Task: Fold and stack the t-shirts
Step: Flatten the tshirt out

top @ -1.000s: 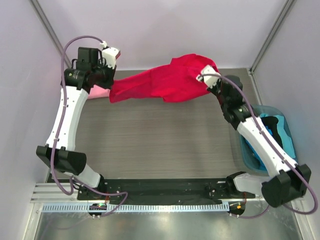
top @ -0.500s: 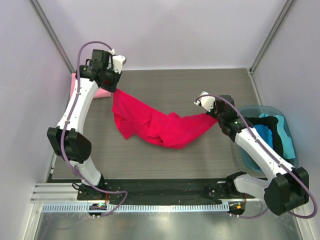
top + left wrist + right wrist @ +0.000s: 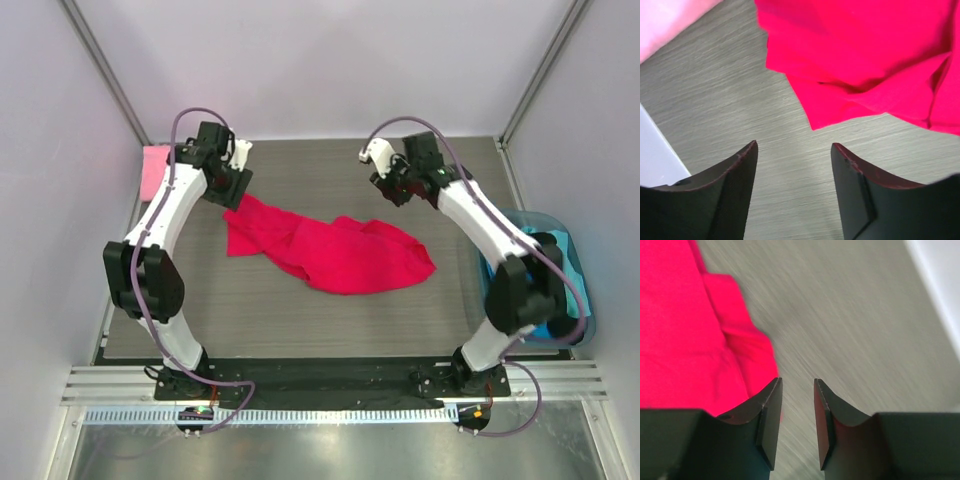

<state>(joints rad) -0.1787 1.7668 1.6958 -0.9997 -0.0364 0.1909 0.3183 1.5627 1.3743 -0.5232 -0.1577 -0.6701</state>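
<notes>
The crimson-red t-shirt (image 3: pixel 330 250) lies crumpled on the table's middle, touched by neither gripper. It fills the upper right of the left wrist view (image 3: pixel 865 55) and the left of the right wrist view (image 3: pixel 685 330). The light pink t-shirt (image 3: pixel 155 170) lies folded at the far left edge and shows as a corner in the left wrist view (image 3: pixel 670 20). My left gripper (image 3: pixel 237 190) (image 3: pixel 794 147) hangs open and empty just above the red shirt's left end. My right gripper (image 3: pixel 392 190) (image 3: pixel 796 382) is part open and empty behind the shirt's right half.
A blue bin (image 3: pixel 575 300) holding blue and black cloth stands at the table's right edge beside the right arm. White walls enclose the table at the back and sides. Bare grey tabletop (image 3: pixel 300 330) lies in front of the red shirt.
Both grippers opened and released the red t-shirt, which dropped from its stretched hold onto the table in a heap. Both arms moved down.
</notes>
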